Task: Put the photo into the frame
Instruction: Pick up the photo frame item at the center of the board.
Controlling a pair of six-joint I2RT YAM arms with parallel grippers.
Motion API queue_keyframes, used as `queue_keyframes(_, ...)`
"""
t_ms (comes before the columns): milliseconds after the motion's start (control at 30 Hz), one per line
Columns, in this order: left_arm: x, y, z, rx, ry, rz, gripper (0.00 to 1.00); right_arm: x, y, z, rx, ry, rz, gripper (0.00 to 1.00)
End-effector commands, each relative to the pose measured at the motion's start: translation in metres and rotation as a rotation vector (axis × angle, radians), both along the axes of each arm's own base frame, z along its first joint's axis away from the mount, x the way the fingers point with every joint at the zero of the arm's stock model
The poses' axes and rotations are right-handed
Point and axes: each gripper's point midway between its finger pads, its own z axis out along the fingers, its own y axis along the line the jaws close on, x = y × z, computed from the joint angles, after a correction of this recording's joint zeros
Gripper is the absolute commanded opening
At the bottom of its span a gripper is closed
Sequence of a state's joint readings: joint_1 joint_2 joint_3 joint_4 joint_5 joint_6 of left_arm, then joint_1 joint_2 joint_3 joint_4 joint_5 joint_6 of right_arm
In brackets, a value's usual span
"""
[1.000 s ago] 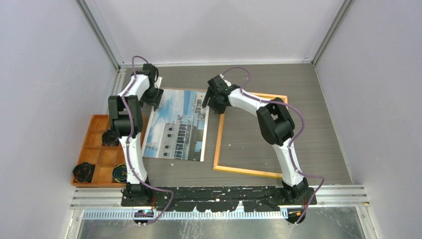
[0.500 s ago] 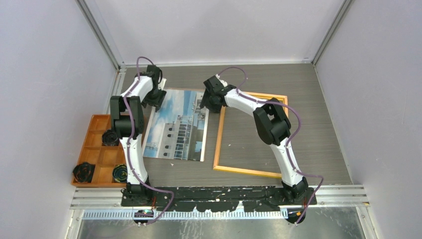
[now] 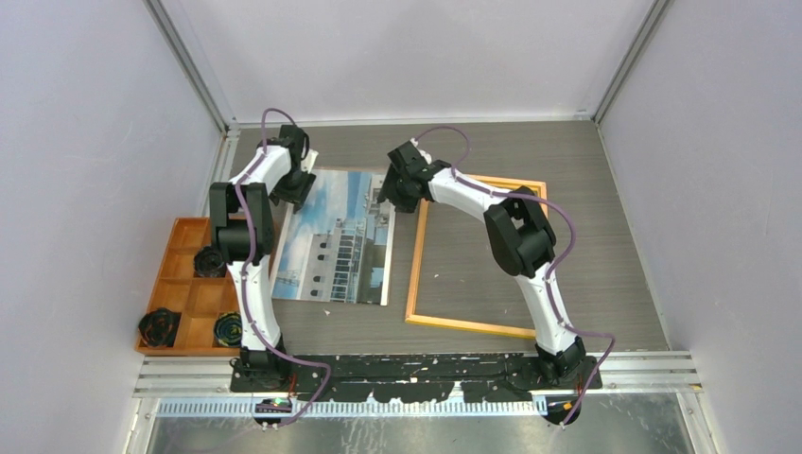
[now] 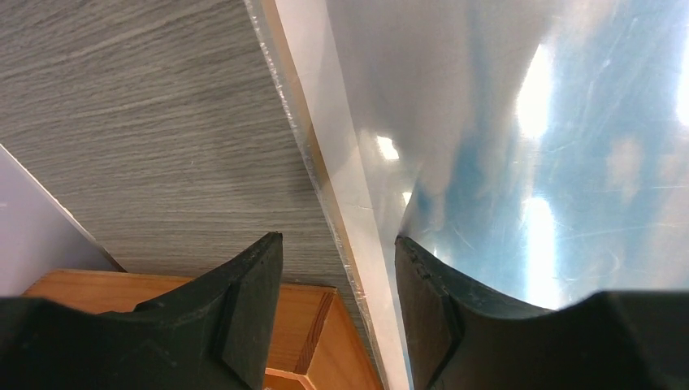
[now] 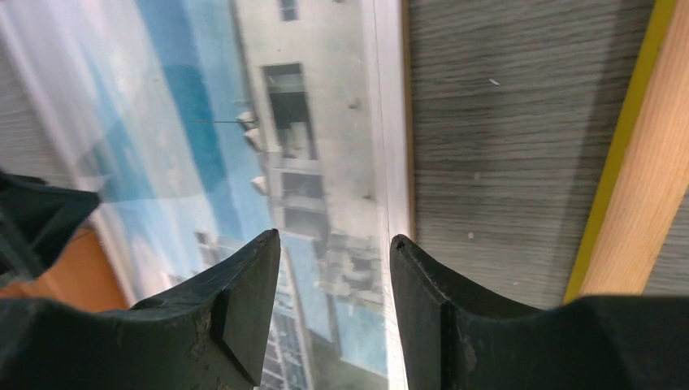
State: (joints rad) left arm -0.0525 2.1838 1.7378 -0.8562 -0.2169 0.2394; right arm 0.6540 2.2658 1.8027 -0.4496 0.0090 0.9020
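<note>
Glossy photo (image 3: 336, 251) lies flat; left hand (image 4: 337, 244) and right hand (image 5: 333, 240), both spread, straddle opposite edges; they should close together, lifting evenly.

One photo (image 3: 336, 251), one frame (image 3: 413, 274), one orange tray (image 3: 184, 298), three black discs (image 3: 208, 261) (image 3: 159, 327) (image 3: 227, 328), two arms (image 3: 248, 274) (image 3: 518, 236)

Grey table (image 3: 615, 284) bears photo (image 3: 336, 246), frame (image 3: 414, 265), orange tray (image 3: 175, 284).

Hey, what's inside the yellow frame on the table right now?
Only grey tabletop shows inside the frame; the photo lies outside it, to its left. The right arm crosses over the frame's far part and hides what is beneath it.
</note>
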Motion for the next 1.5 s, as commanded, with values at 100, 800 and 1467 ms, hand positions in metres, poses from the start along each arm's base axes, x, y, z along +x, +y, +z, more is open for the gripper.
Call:
queue_keyframes(100,-0.01,-0.009,-0.019,-0.041,0.055,-0.033,0.56,-0.001,0.038,0.112,0.272,-0.158,0.055,0.57)
queue_keyframes(800,-0.012,-0.014,-0.01,-0.079,0.055,-0.043,0.55,-0.018,0.066,0.089,0.412,-0.1,0.195,0.51)
queue_keyframes(1467,-0.003,0.011,0.065,-0.13,-0.055,0.005,0.87,-0.017,0.029,0.122,0.437,-0.149,0.202,0.01)
